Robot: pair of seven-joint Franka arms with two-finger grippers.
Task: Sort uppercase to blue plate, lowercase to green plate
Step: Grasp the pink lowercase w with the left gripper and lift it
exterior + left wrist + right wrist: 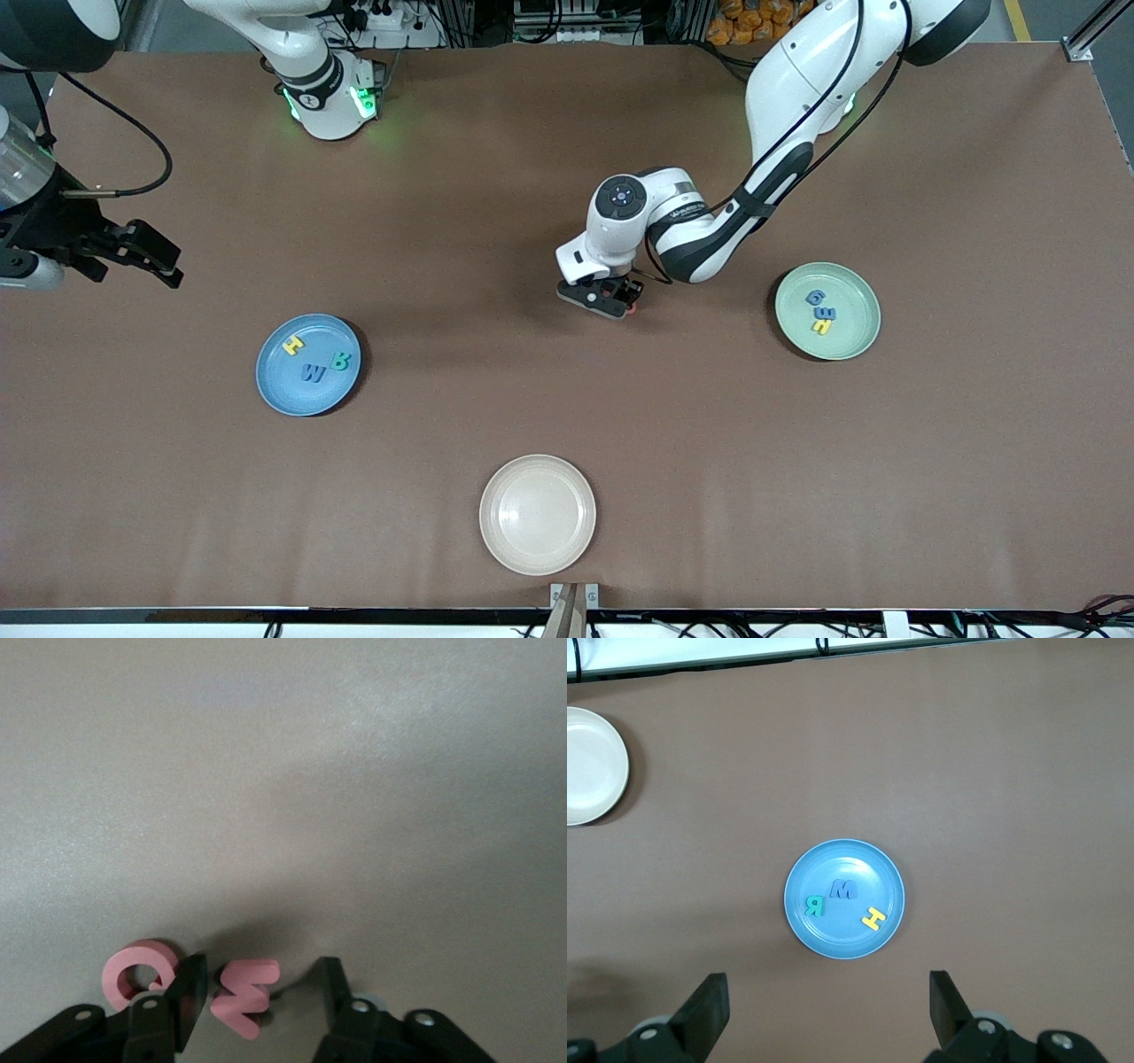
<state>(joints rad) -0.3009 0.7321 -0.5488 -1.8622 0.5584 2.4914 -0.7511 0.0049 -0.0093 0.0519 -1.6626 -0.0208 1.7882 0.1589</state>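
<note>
We see the red m [245, 997] between our left gripper's [257, 992] parted fingers, ungrasped; right gripper [828, 1010] waits released.

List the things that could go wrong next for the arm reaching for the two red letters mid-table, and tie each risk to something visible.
1. The left gripper has its open fingers around the red m, but the red Q lies right against one finger; closing may nudge or drag the Q.
2. The m sits nearer that finger, so the grip may be off-centre and twist it.
3. The red letters lie close together; taking the Q to the green plate would missort it.
</note>
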